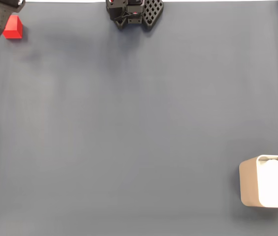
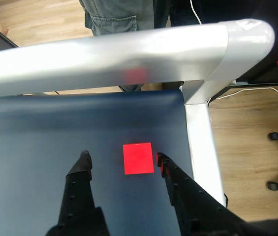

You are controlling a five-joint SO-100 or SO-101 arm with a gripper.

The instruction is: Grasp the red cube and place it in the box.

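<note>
The tool (image 2: pixel 122 158) is straddling the cube (image 2: pixel 138 158), wide open and gripping nothing; its off-centre closing risks nudging the cube off the worktop (image 2: pixel 40 132) edge.

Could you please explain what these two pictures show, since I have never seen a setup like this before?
This is a small robot arm on a table covered with a dark blue mat. The fixed view looks down from above; the wrist view rides on the arm itself. The arm's end effector, two black fingers, is open and straddles a red cube, which lies on the mat near the table's metal rail; nothing is held yet. In the fixed view, a beige box with white padding sits far off, at the lower right.
</note>
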